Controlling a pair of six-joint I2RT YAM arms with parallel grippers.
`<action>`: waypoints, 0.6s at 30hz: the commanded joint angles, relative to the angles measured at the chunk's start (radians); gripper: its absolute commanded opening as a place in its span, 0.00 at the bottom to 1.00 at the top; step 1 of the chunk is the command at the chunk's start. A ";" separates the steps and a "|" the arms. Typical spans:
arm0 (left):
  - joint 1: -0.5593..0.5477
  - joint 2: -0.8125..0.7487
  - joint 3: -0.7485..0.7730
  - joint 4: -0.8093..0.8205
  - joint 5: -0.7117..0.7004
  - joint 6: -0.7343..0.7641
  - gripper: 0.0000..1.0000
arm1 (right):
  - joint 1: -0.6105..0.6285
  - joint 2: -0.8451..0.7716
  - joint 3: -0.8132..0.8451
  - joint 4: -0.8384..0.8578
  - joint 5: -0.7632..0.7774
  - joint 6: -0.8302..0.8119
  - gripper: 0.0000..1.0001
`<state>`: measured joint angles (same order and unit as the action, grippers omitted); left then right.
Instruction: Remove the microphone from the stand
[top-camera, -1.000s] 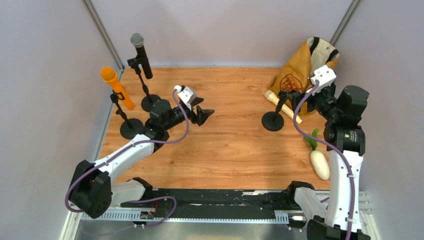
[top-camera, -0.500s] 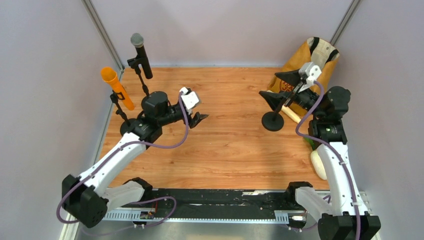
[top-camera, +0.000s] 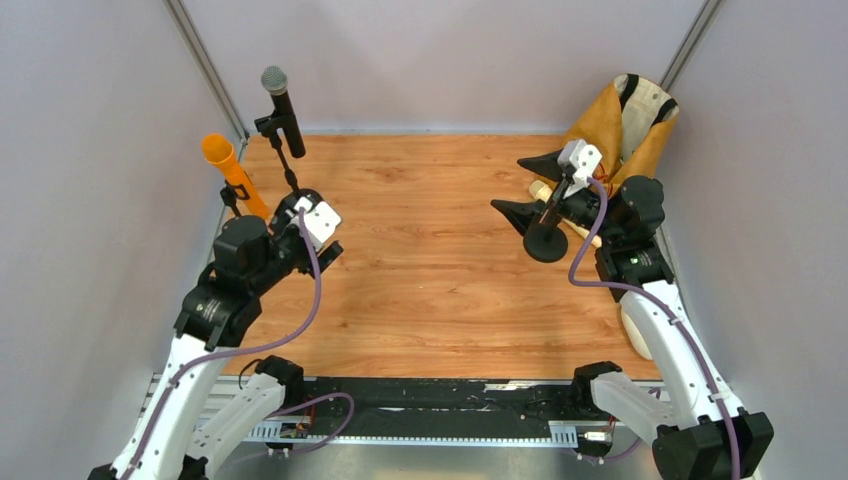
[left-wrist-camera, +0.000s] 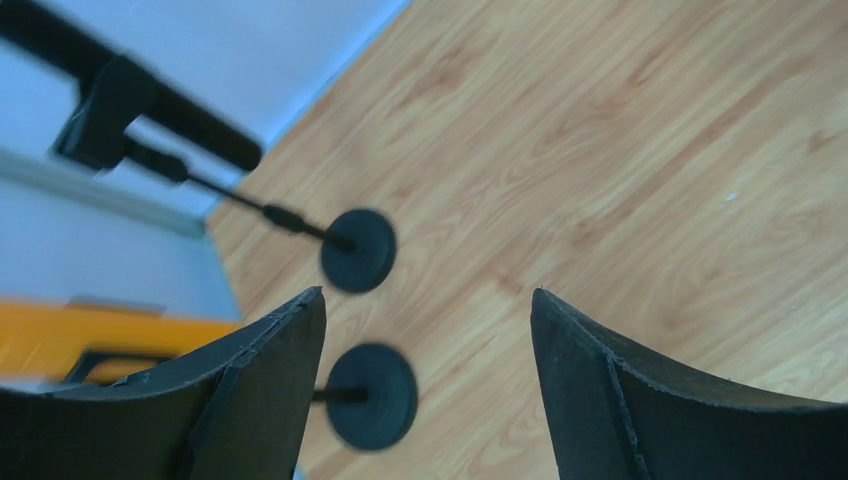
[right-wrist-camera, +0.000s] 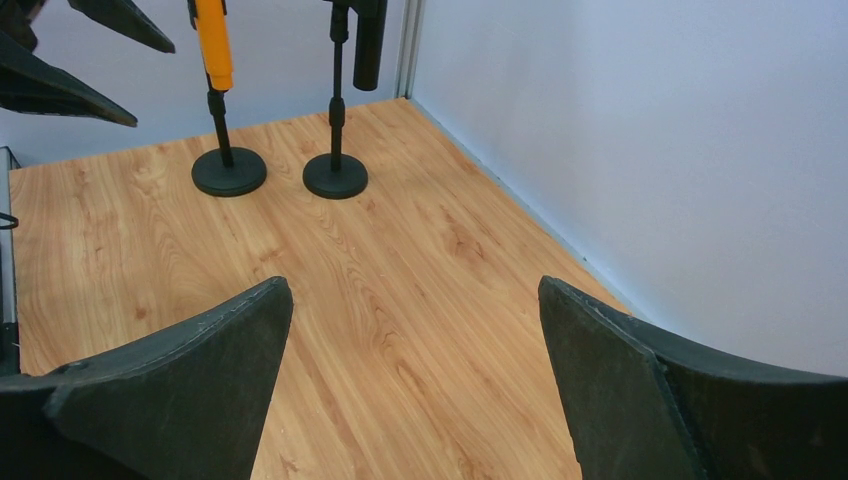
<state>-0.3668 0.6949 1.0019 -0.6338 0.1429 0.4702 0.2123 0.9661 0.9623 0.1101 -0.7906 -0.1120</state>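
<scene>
At far left: black mic (top-camera: 281, 105) clipped in the far stand (left-wrist-camera: 358, 250), orange mic (top-camera: 232, 172) clipped in the near stand (left-wrist-camera: 372, 395). Both mics are tilted, heads up. The two bases sit just beside each other, not touching.

Left gripper (top-camera: 326, 252) is just right of those bases, above the table (top-camera: 440, 290). Jaws wide, nothing between them. Its wrist view is blurred and frames both bases between the fingers. It touches neither mic.

At far right: cream mic (top-camera: 541, 190) lies across the clip of the right stand (top-camera: 545, 243), mostly hidden behind the arm. Right gripper (top-camera: 527, 187) hovers over that stand, jaws wide and empty, pointing left. Its camera looks across the table to the two left mics. Contact with the cream mic: cannot tell.

Tan bag (top-camera: 620, 120) stands in the far right corner. White radish (top-camera: 629, 322) lies at the right edge, partly under the right arm.
</scene>
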 joint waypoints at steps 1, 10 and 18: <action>0.037 -0.098 0.069 -0.170 -0.292 -0.023 0.82 | 0.040 0.009 -0.003 0.015 0.032 -0.051 1.00; 0.105 -0.178 0.007 -0.149 -0.403 -0.001 0.86 | 0.089 0.035 0.010 -0.014 0.044 -0.085 1.00; 0.227 -0.177 -0.120 0.056 -0.479 -0.087 0.90 | 0.098 0.072 0.069 -0.073 0.038 -0.128 1.00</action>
<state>-0.2123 0.5167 0.9390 -0.7113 -0.2855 0.4454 0.3012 1.0225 0.9718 0.0643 -0.7528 -0.1997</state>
